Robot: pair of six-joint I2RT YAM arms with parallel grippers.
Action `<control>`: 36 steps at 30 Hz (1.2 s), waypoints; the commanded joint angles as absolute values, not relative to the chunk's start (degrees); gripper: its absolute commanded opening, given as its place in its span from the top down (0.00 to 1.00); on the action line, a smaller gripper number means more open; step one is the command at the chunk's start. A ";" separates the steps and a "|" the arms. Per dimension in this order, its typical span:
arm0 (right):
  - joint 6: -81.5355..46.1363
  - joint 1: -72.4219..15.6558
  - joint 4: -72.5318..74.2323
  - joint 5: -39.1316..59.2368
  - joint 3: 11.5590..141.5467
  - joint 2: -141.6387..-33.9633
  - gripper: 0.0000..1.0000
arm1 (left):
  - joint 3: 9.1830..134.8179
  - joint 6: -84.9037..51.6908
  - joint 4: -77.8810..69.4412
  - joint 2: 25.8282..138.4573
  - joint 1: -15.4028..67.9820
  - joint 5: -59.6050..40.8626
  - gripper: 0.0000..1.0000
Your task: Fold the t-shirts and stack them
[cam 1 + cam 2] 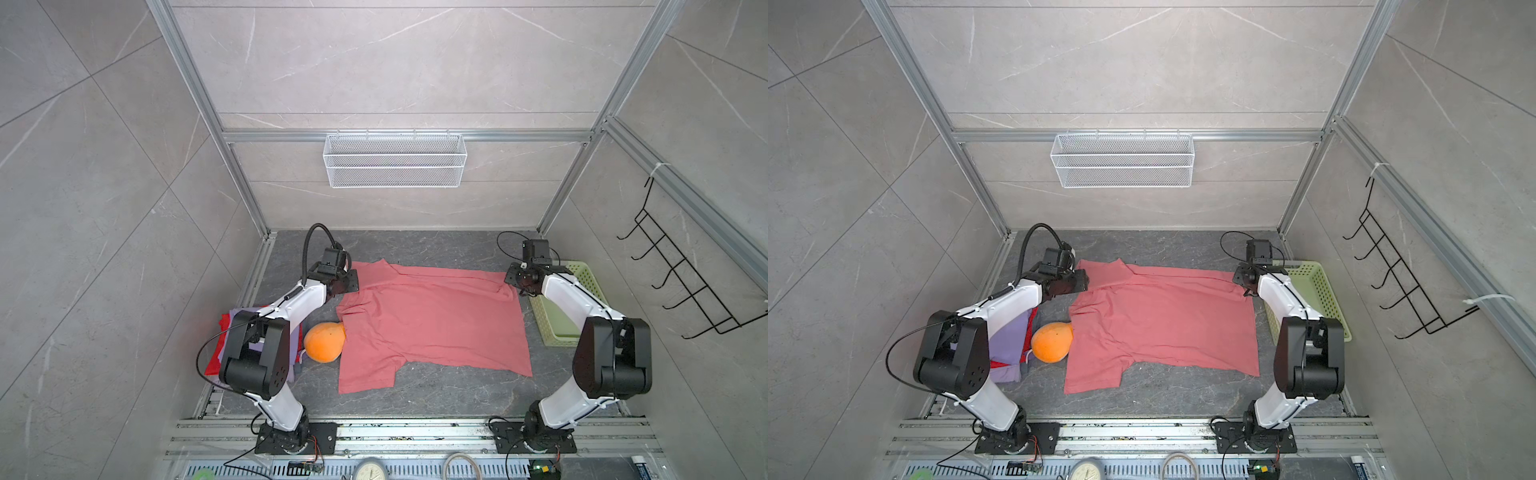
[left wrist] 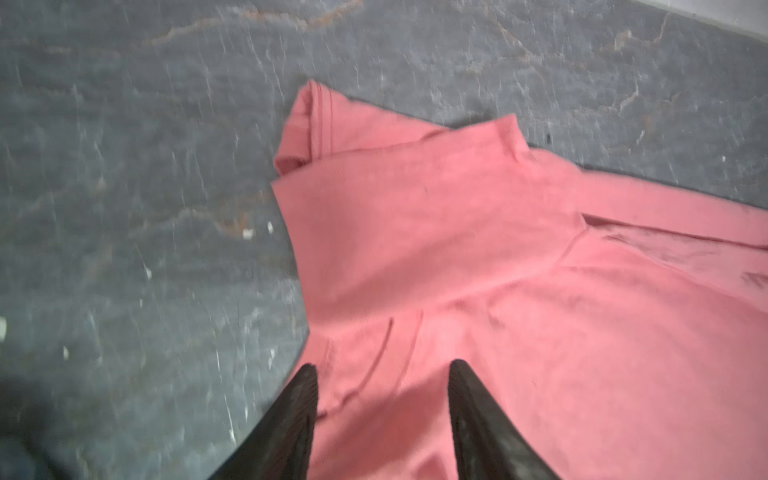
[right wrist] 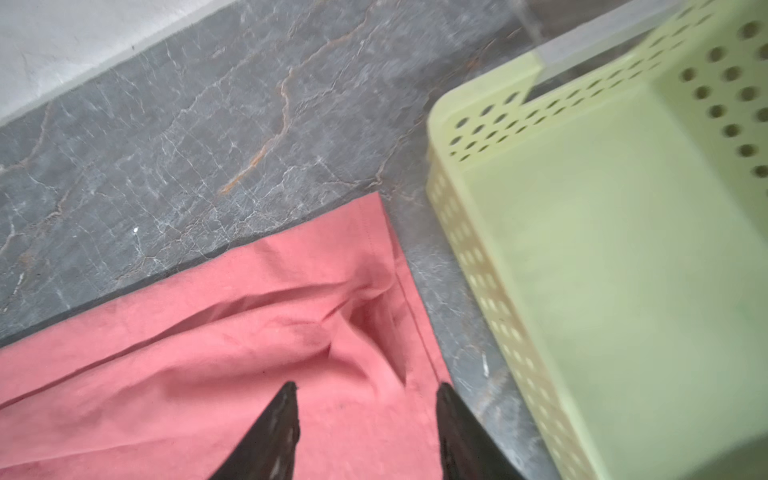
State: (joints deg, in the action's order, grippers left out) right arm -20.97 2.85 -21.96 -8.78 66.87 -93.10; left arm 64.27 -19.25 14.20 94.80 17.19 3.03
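Where my left gripper [image 2: 382, 365] hangs over the shoulder end of the salmon-pink t-shirt [image 2: 478, 249], its fingers stand spread with only flat cloth below them. My right gripper [image 3: 368, 386] is likewise spread, above the hem corner, holding nothing. Both wrist views are blurred. The shirt lies opened out across the middle of the dark veined table [image 1: 436, 249], one edge meeting the orange plush toy [image 1: 324, 343]. The right wrist view shows the hem corner just beside the pale green basket [image 3: 457, 232], not touching it. Only the top views show me the lavender t-shirt [image 1: 1009, 332] and red t-shirt [image 1: 212, 363] piled under the left arm, the grey tiled walls, the white wire basket [image 1: 395, 160] and the black hook rack [image 1: 681, 270].
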 commanded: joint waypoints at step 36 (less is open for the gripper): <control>-27.19 2.81 -19.64 4.13 67.30 -89.42 0.33 | 90.32 -29.52 23.33 123.48 6.24 -6.48 0.67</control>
